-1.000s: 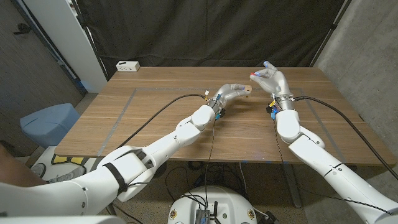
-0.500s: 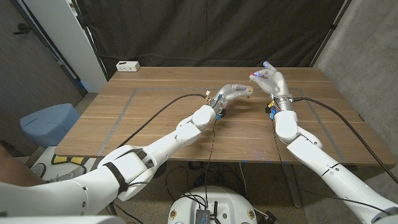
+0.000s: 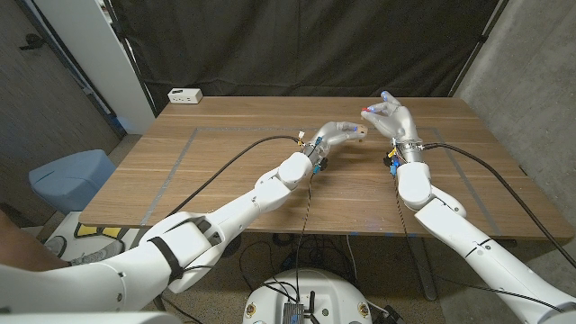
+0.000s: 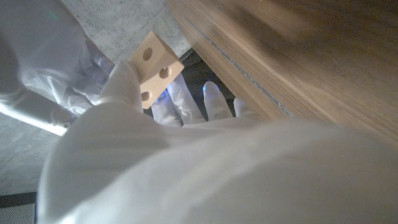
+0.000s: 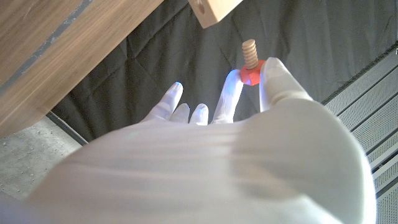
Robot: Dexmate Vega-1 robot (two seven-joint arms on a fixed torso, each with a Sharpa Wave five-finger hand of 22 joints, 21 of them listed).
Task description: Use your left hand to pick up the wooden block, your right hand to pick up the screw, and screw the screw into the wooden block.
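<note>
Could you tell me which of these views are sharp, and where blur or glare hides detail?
Head view: sharp, evenly lit. Left wrist view: left hand a blurred overexposed mass, wooden block fairly crisp. Right wrist view: right hand soft, screw clear against the dark curtain.

Head camera looking down from above over table (image 3: 225,171), both arms entering from bottom corners. Wrist cameras sitting close behind own hands, views turned, table overhead. All three sharing wooden block (image 4: 153,67) (image 5: 214,10) (image 3: 358,131).
</note>
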